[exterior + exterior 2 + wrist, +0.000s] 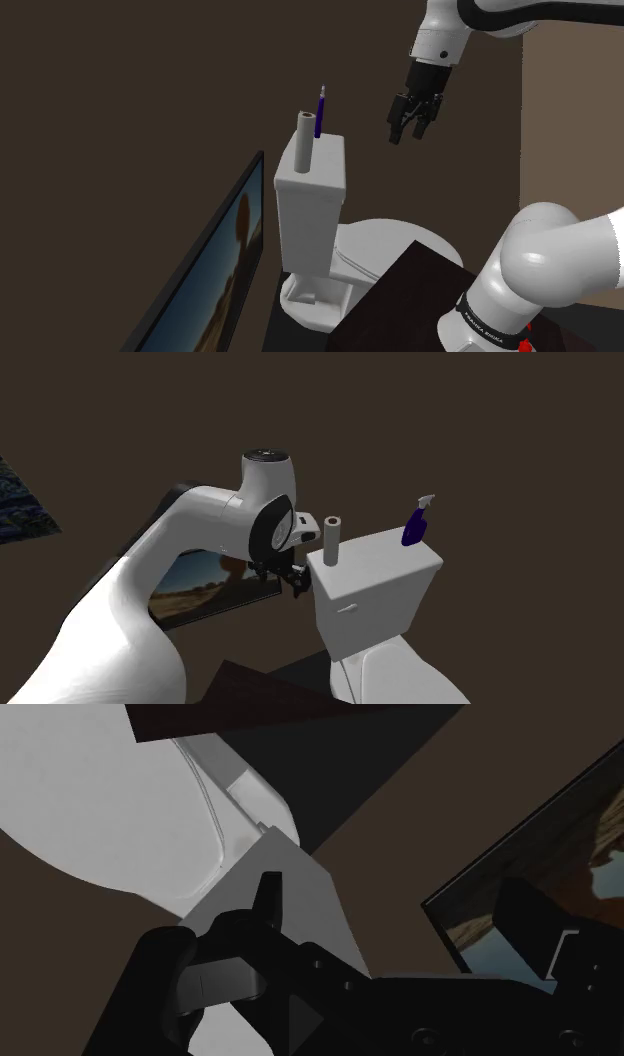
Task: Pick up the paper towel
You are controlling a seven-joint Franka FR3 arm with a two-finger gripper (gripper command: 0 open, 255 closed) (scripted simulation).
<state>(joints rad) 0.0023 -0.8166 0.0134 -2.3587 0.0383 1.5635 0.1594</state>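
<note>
The paper towel (305, 143) is a thin grey roll standing upright on the near end of the white toilet tank's lid (330, 160). In the second exterior view the paper towel (333, 540) stands at the left end of the tank (380, 587). My gripper (412, 132) hangs in the air to the shoulder view's right of the tank, about level with the roll and well apart from it. It is open with nothing between its fingers. In the wrist view the gripper (395, 914) points down past the tank (300, 894).
A blue spray bottle (321, 110) stands on the tank behind the roll. The toilet's closed lid (385, 245) lies below the gripper. A dark-framed picture (210, 270) leans beside the toilet. The dark stand (400, 300) is at the lower right, with brown walls behind.
</note>
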